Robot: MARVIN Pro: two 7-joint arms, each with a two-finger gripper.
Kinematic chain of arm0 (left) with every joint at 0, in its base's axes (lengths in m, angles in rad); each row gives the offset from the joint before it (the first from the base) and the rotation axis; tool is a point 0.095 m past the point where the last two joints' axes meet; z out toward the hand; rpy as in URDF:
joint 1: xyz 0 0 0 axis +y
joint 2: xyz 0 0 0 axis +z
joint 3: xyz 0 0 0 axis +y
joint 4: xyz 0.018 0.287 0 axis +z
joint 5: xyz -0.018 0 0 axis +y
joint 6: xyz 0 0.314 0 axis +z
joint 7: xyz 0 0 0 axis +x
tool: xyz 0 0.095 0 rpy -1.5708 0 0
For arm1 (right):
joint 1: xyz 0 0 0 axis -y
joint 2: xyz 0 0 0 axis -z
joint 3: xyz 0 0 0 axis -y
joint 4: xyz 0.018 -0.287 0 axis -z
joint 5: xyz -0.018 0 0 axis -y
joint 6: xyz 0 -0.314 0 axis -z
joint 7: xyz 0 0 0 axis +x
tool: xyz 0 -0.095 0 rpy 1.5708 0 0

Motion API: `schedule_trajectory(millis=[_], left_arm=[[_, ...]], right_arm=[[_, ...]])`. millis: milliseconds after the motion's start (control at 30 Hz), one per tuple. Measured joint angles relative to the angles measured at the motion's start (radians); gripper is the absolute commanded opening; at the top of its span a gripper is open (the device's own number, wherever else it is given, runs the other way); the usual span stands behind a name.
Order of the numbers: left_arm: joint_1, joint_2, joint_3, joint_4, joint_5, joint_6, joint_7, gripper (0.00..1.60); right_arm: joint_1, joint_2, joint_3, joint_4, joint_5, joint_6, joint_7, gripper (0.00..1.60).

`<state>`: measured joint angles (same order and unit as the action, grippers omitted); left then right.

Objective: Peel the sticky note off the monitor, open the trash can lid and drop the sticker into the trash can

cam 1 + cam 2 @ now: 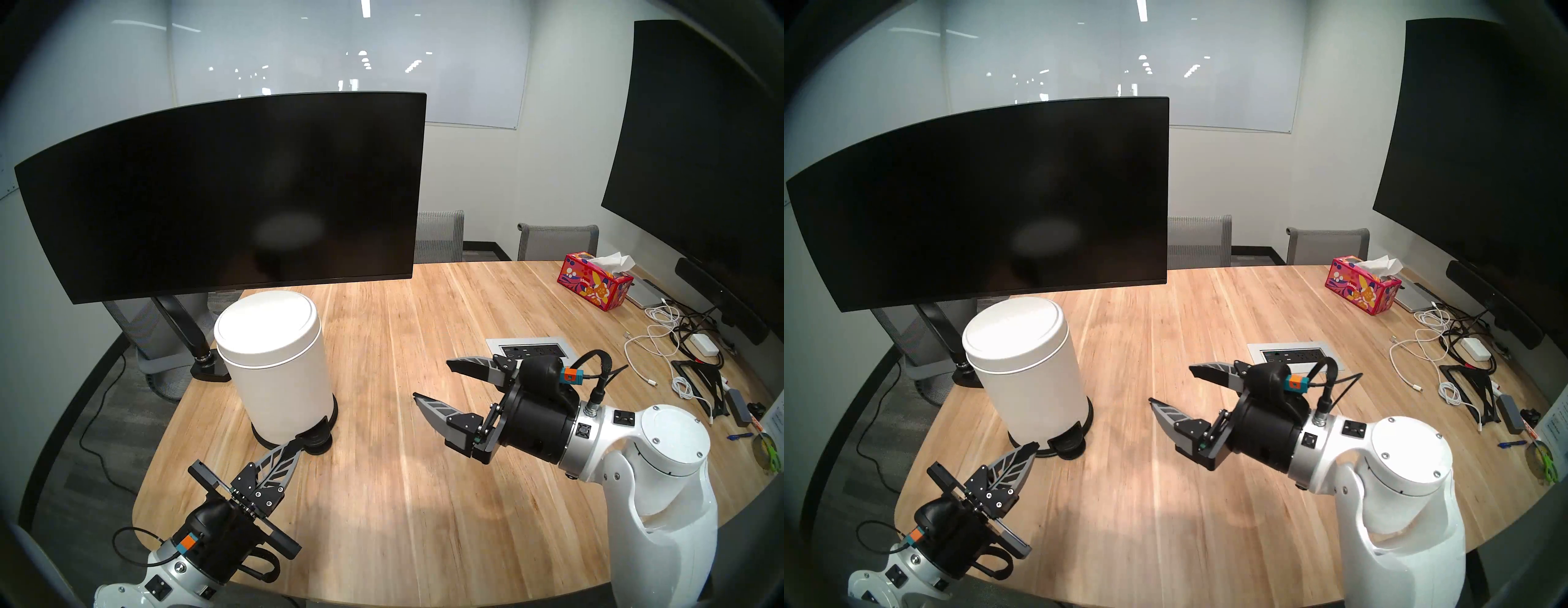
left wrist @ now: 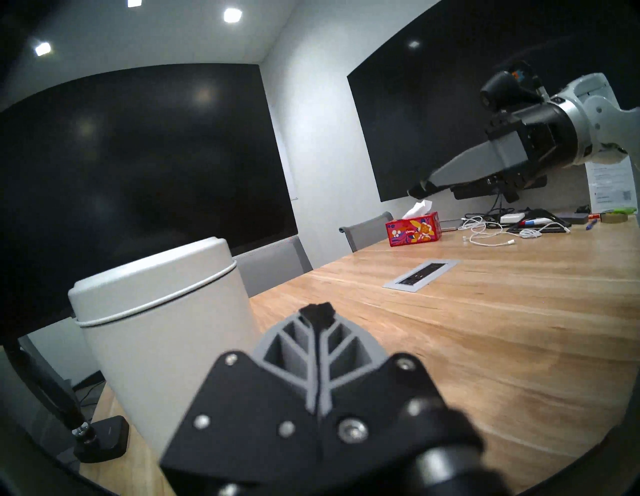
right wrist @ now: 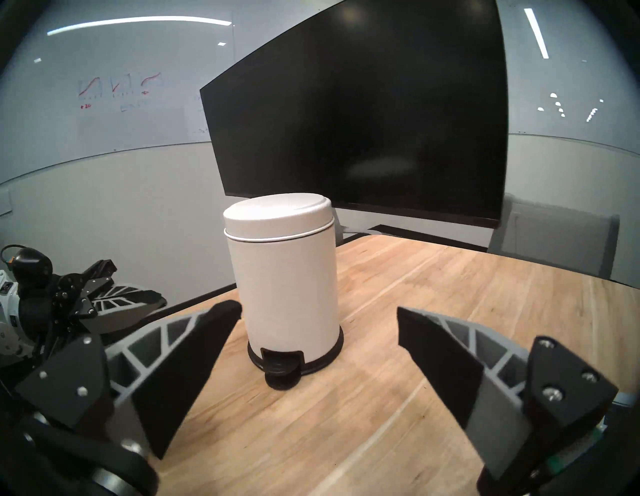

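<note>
Head views are showing no sticky note on the wide black monitor [image 1: 220, 195]; the round white lid [image 1: 265, 325] is sitting closed, left gripper [image 1: 292, 451] clenched empty, right gripper [image 1: 430, 380] released.

Tissue box [image 1: 595, 280] — "Kleenex" faintly legible on its side.

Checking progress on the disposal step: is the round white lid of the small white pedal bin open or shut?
Shut. The round white lid sits flat on the small white pedal bin, its rim meeting the body all round in the head and right wrist views.
</note>
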<state>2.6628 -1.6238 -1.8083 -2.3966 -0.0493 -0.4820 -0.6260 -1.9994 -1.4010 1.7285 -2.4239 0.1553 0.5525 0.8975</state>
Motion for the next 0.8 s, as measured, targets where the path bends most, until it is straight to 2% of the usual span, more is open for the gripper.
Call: schedule_trajectory(millis=[33, 133, 400, 800], left_arm=[[0.01, -0.005, 0.005, 0.001, -0.01, -0.014, 0.003, 0.77], [0.04, -0.02, 0.021, 0.005, -0.039, -0.055, 0.01, 1.6], [0.089, -0.05, 0.041, 0.014, -0.104, -0.15, 0.034, 1.6], [0.124, -0.084, 0.042, 0.075, -0.193, -0.281, 0.077, 1.6]], right_arm=[[-0.012, -0.006, 0.01, 0.0, 0.003, -0.009, -0.003, 1.6], [-0.046, -0.026, 0.035, 0.0, 0.013, -0.038, -0.013, 1.6], [-0.125, -0.072, 0.067, 0.0, 0.035, -0.125, -0.025, 1.6], [-0.264, -0.164, 0.118, 0.0, 0.071, -0.306, -0.047, 1.6]])
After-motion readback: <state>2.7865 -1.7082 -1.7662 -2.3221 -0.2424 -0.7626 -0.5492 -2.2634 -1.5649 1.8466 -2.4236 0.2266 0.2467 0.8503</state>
